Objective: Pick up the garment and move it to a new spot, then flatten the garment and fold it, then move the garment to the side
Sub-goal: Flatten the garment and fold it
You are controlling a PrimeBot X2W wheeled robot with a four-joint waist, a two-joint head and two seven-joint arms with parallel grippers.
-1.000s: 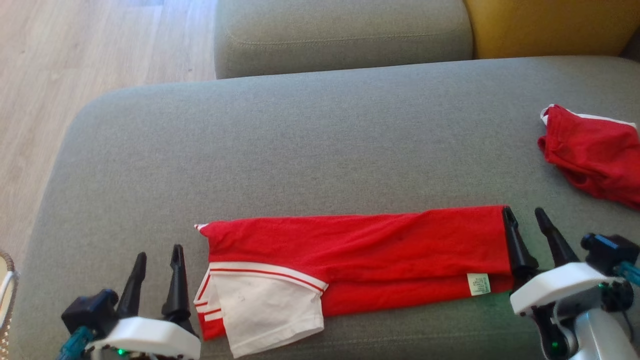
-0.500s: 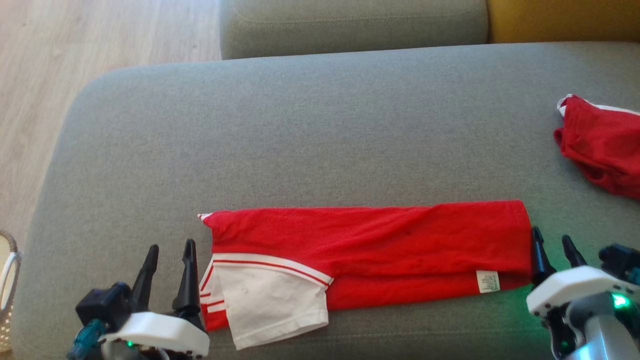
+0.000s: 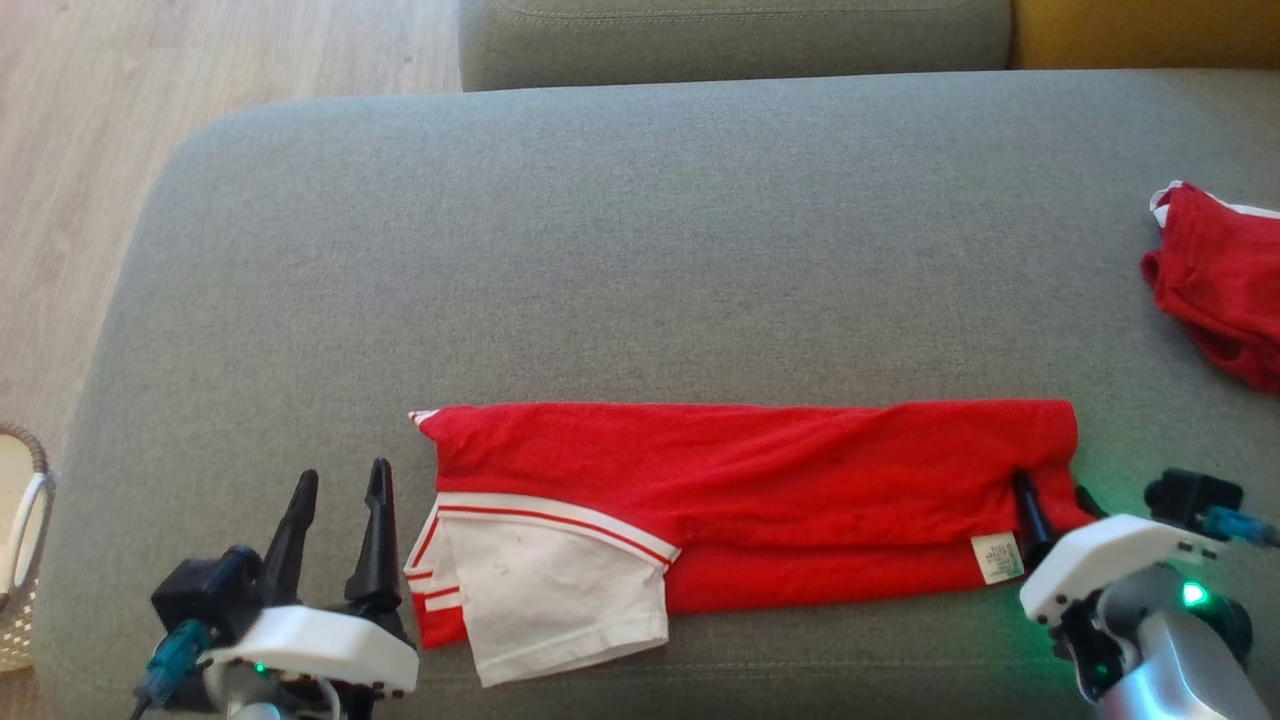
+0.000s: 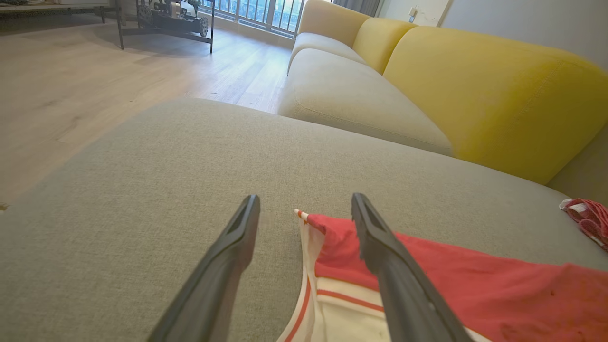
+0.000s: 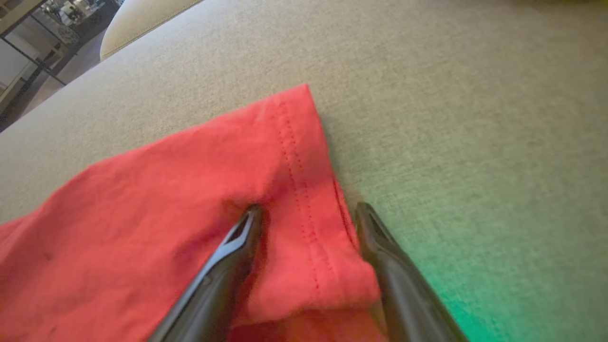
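The garment (image 3: 750,470) is a red shirt with a white, red-striped sleeve, folded into a long strip across the grey sofa cushion (image 3: 600,250). My left gripper (image 3: 343,472) stands open just left of the sleeve end, and in the left wrist view its right finger overlaps the garment's (image 4: 451,280) corner while the left gripper (image 4: 305,199) holds nothing. My right gripper (image 3: 1053,487) is open at the strip's right end. In the right wrist view the right gripper (image 5: 308,208) straddles the stitched hem of the garment (image 5: 142,204), one finger on the cloth, the other beside its edge.
A second crumpled red garment (image 3: 1220,280) lies at the cushion's far right. A wicker basket (image 3: 20,560) stands on the wooden floor (image 3: 150,80) at the left. Another grey cushion (image 3: 730,40) and a yellow backrest (image 4: 475,95) lie beyond.
The head camera has shifted. My right gripper has lowered, so its fingers now straddle the garment's right hem. The left gripper has hardly moved.
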